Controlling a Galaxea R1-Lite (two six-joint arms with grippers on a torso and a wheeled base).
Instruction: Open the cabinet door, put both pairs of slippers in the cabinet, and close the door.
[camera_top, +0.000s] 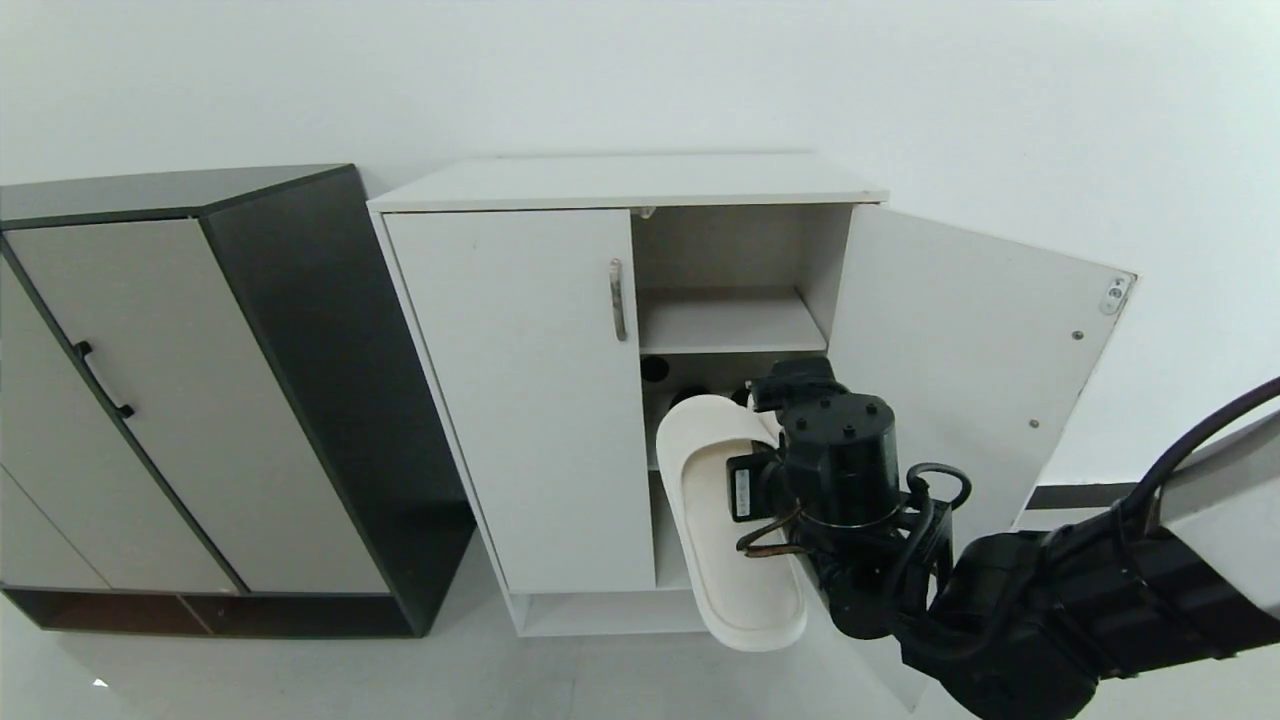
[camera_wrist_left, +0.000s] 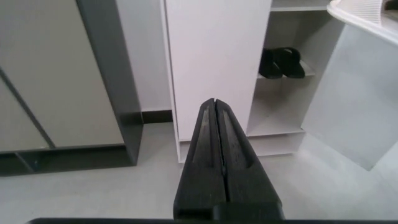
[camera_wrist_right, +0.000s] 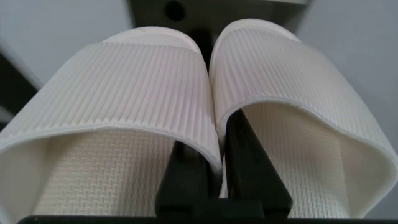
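White cabinet (camera_top: 520, 400) w/ its right door (camera_top: 960, 340) swung wide. Right tool (camera_top: 762, 488) is clenched on a pair of white slippers (camera_top: 730, 520), held just in front of the opening, toes toward it. Black slippers (camera_wrist_left: 283, 62) sit on a shelf inside. Left tool (camera_wrist_left: 214, 111) is clenched on nothing, low, well apart. Best bet: feed toes-first, clear of the door edges & black pair, and set them deep enough for the door to shut.

Dark-framed grey cabinet (camera_top: 200, 400) at frame left; white two-door wooden cabinet (camera_top: 520, 400) just right of it, centre; its right door (camera_top: 960, 340) open toward frame right; black slippers (camera_wrist_left: 283, 62) on a shelf inside; cream ribbed slippers (camera_top: 720, 520) before the opening, lower centre.
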